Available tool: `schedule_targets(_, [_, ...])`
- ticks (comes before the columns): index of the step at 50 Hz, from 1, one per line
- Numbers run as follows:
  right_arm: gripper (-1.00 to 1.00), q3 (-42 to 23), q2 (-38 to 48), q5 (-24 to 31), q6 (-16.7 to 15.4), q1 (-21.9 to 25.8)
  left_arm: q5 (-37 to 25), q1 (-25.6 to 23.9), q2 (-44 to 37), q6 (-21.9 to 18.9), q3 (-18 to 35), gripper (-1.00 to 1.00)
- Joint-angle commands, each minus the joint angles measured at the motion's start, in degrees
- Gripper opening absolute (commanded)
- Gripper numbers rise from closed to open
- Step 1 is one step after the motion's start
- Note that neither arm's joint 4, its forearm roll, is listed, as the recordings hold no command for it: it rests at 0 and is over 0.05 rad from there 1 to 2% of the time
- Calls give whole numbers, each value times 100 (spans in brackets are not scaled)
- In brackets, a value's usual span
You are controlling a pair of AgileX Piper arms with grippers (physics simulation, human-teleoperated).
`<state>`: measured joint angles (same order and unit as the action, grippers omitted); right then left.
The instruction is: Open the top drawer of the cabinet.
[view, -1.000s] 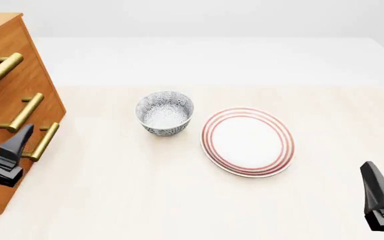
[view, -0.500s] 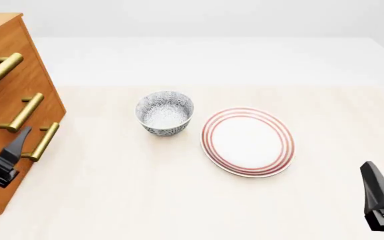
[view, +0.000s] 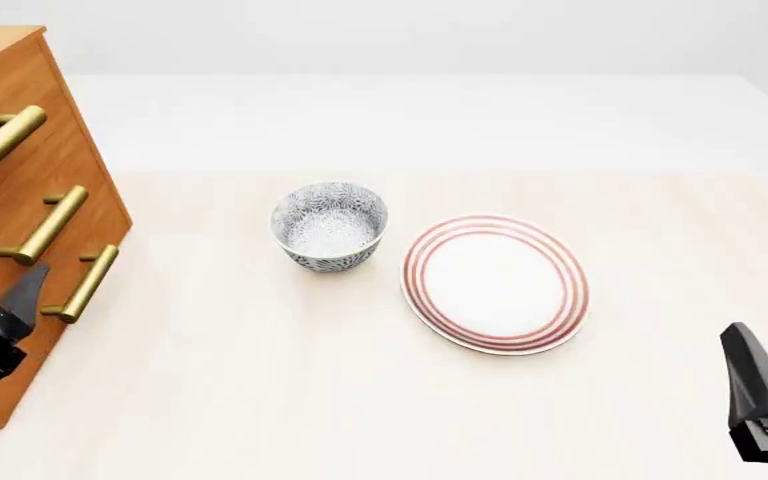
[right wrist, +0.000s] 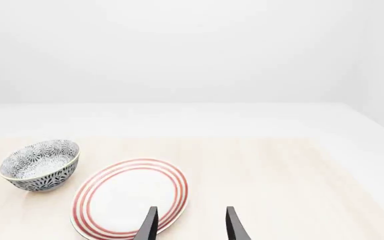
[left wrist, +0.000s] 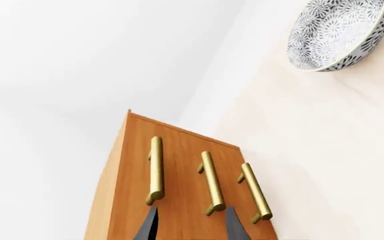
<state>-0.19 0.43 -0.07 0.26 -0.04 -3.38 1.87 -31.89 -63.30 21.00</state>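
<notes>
Pale wood table (view: 357, 400) under white walls; both arms' fingers parted, empty, only the left near cabinet (view: 11, 200).

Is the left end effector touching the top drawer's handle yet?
Apart. The left wrist view shows the left end effector open, fingertips short of the top drawer's handle, with cabinet front visible between.

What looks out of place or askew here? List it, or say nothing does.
Nothing stands out. The cabinet stands square with all three drawers shut, the bowl sits upright beside the plate, which lies flat, and nothing is spilled or damaged.
</notes>
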Motion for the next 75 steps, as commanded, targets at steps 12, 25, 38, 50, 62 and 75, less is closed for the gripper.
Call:
schedule_targets(12, [100,0,0,0,-1,1,904,155,-483,-816,-252,100])
schedule_targets(25, [100,0,-1,0,1,0,1260,285,-717,-1053,-191,100])
schedule_targets(38, [100,0,1,0,0,1,1607,482,-984,-1366,-205,100])
schedule_targets(50, [100,0,0,0,-1,0,1964,676,-1161,-1685,-290,100])
schedule_targets(62, [100,0,0,0,0,0,2376,760,-1509,-1920,-267,100])
schedule_targets(75, [100,0,0,0,-2,1,2725,887,-1913,-2047,-156,100])
